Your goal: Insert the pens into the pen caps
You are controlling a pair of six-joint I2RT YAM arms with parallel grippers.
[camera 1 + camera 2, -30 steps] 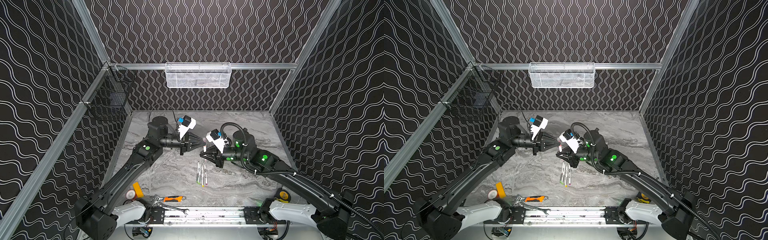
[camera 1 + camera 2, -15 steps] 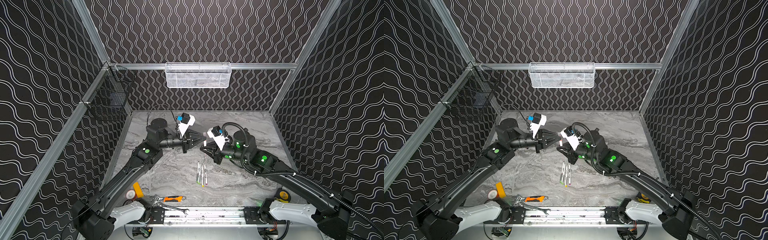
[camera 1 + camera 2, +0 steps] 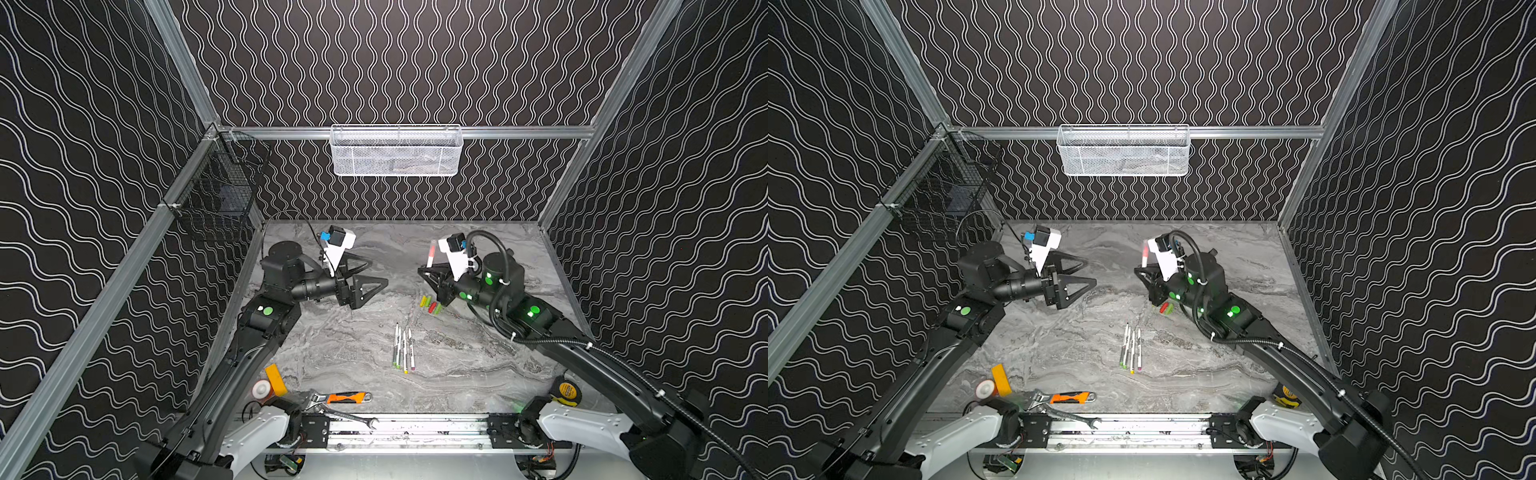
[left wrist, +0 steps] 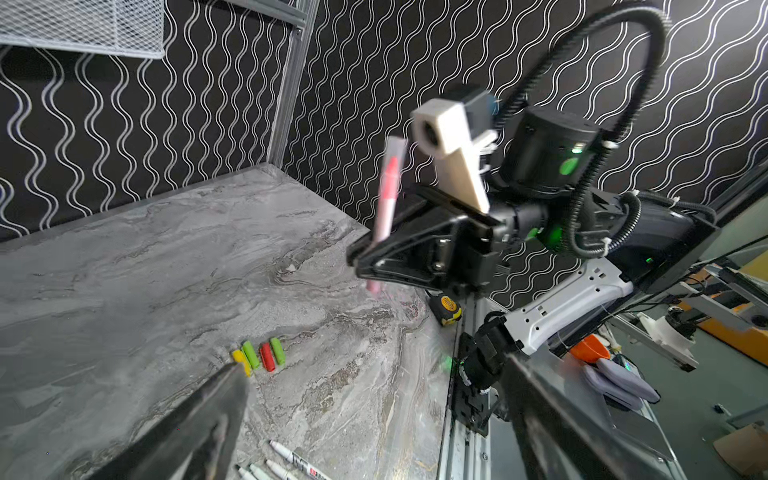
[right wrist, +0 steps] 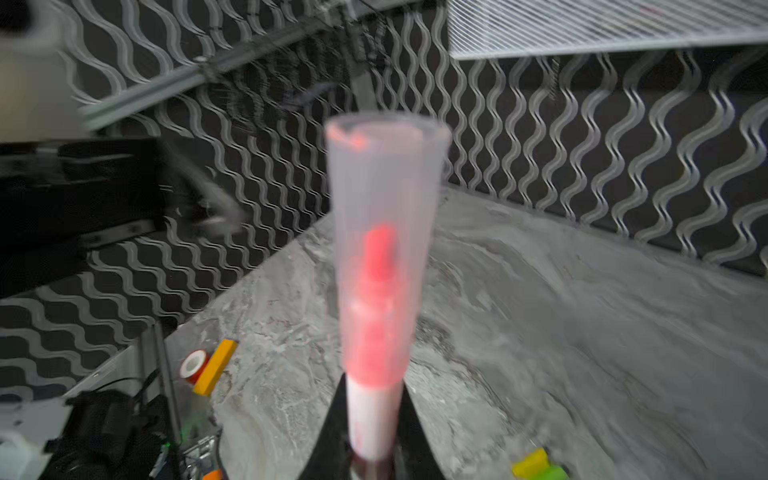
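Black walls [image 3: 415, 62] with wavy lines enclose a grey marbled table [image 3: 332, 361]. The right hand [image 3: 424, 272] is clenched on an upright pink pen [image 3: 430, 254], whose red tip seems already under a clear cap [image 5: 384, 199]. The left hand [image 3: 379, 272] stands released and empty.

Most of the job is left, I judge. The white pens [image 3: 403, 347] lie bare mid-table, with the coloured pen caps [image 3: 431, 304] loose at their 1 o'clock.

The left wrist view shows all four in a row; in a top view the right arm [image 3: 1225, 316] hides most.

The marbled tabletop [image 3: 332, 353] bears pens [image 3: 403, 347] side by side and four pen caps [image 3: 430, 304] in a row beyond them. A wrench [image 3: 340, 398], tape roll [image 3: 261, 390] and tape measure [image 3: 565, 390] lie along its front.
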